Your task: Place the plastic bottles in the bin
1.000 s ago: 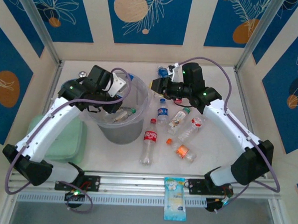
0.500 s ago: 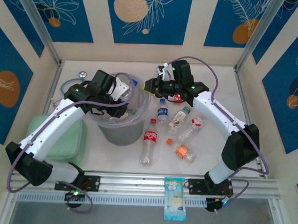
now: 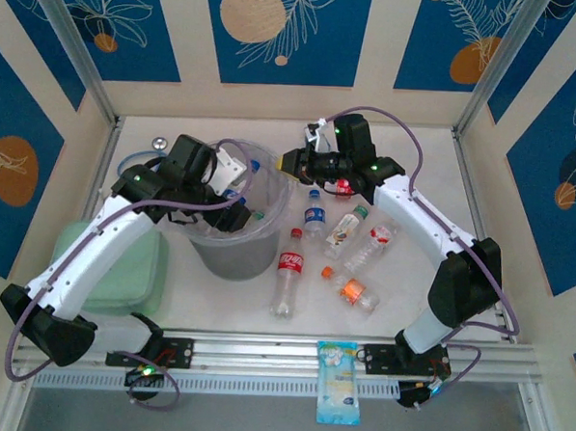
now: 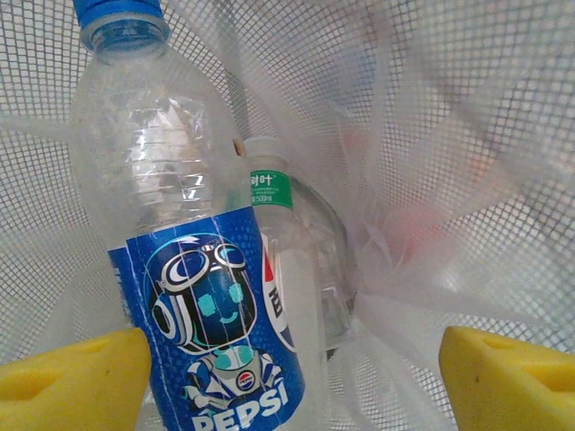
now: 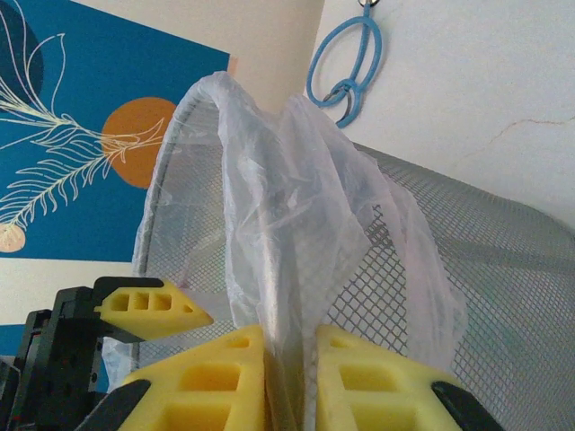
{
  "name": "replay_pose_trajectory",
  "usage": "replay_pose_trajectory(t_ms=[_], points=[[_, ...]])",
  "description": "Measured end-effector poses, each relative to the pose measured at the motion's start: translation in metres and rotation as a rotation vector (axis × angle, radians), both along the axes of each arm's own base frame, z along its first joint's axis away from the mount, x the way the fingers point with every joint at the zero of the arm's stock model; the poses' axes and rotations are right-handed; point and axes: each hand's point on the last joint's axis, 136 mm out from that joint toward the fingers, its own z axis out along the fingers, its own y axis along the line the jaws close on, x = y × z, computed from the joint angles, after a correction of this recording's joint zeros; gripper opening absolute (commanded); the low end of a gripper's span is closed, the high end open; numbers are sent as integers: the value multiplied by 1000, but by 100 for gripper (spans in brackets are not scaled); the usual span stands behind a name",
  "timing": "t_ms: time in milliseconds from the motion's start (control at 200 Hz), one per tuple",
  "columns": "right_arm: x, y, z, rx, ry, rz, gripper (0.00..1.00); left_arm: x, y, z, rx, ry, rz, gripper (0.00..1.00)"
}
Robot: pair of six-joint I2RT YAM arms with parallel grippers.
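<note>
Top camera: high behind arm bases [image 3: 150, 353], looking down. Left wrist: close, inside round grey mesh bin [image 4: 503, 90]. Right wrist: close outside its clear plastic liner [image 5: 296, 206]. All share bin.

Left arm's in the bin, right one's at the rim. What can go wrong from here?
1. The right pincer is shut on the bag liner at the rim of the bin; any pull may tear the liner or drag the bin.
2. The left pincer is open inside the bin with the Pepsi bottle next to one finger; lifting out could snag loose liner.
3. A dragged bin could shove the red-label bottle close by it.
</note>
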Motion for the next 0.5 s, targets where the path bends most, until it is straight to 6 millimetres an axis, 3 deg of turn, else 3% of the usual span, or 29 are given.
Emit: replay_pose_trajectory(t_ms=[235, 430, 500], points=[[2, -2, 1, 2, -5, -5, 15, 15, -6, -5, -10, 25, 55, 62], [5, -4, 1, 2, -10, -15, 14, 29, -10, -29, 20, 83, 104, 60], [6, -5, 1, 2, -11, -18, 14, 30, -11, -28, 12, 79, 109, 52]])
